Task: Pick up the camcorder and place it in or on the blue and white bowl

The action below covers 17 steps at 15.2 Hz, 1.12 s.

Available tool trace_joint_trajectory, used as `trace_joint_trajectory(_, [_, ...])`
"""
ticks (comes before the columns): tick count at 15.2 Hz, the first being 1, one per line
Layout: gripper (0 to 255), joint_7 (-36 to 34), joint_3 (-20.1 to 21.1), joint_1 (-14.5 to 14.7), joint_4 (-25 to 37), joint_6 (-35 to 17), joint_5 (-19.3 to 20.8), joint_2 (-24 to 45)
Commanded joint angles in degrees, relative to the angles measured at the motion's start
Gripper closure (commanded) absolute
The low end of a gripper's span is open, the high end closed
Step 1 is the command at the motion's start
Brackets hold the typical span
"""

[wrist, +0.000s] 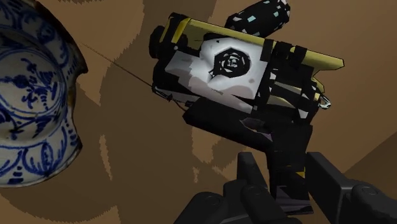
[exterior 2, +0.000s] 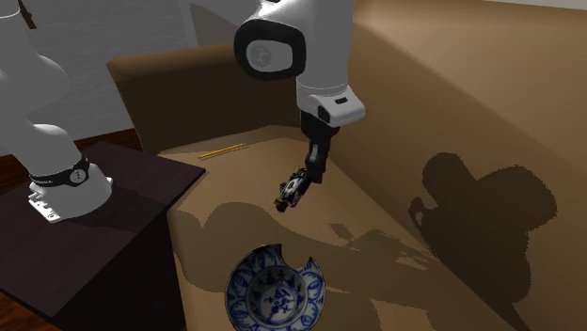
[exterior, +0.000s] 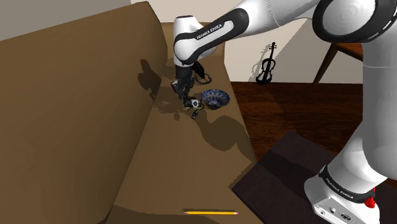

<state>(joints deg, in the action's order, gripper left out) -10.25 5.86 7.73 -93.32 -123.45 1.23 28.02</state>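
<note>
The end effector (wrist: 285,173) pinches the camcorder (wrist: 222,67) by a black part at its lower end, one black finger (wrist: 251,172) on either side, and the rest of the body juts out beyond the fingertips. The camcorder is black with yellow edging and a pale side panel that carries a dark round mark. In the second exterior view the end effector (exterior 2: 306,179) points down at a slant over a brown sofa seat (exterior 2: 376,282), and the camcorder (exterior 2: 289,193) hangs from its tip, seemingly clear of the cushion. The blue and white bowl (exterior 2: 237,282) sits on the seat near the end effector, off to one side toward the seat's front edge, not beneath the camcorder; its rim has a broken notch. A yellow pencil (exterior: 210,211) lies on the seat well apart from the end effector (exterior: 184,89), toward the stand's end. A dark violin (exterior: 267,65) leans against the wall beyond the sofa.
</note>
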Motion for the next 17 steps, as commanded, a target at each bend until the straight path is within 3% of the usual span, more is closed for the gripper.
trace_joint_trajectory(1, [255, 0.1, 0.0, -0.1, 0.6, 1.3, -0.1, -0.7])
trace_joint_trajectory(5, [255, 0.1, 0.1, -0.1, 1.8, 3.4, -0.2, -1.7])
trace_joint_trajectory(17, [255, 13.8, -3.0, -10.1, 12.6, 8.7, -1.9, 4.2])
